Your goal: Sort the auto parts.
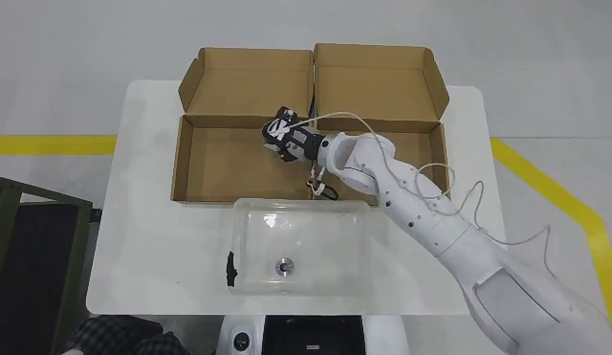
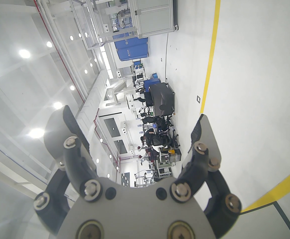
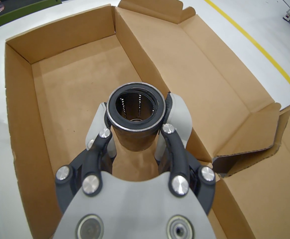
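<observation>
My right gripper [image 3: 136, 115] is shut on a black cylindrical bearing [image 3: 136, 111] with a hollow bore lined with small steel balls. It holds the bearing above the right end of the left cardboard box [image 3: 67, 75], close to the wall shared with the right box. From above, the right gripper [image 1: 284, 130] hangs over the left box [image 1: 215, 164]. A clear plastic bin [image 1: 251, 255] at the table's front holds a small round metal part [image 1: 284, 268], and a black part [image 1: 230, 269] lies at its left side. My left gripper [image 2: 137, 125] is open, pointing away into the room.
The right cardboard box [image 1: 382, 87] stands beside the left one, both with lids folded back. A dark loop of my right arm's cable hangs near the front edge of the boxes. Bare white table [image 1: 143, 240] spreads to the left of the boxes and bin.
</observation>
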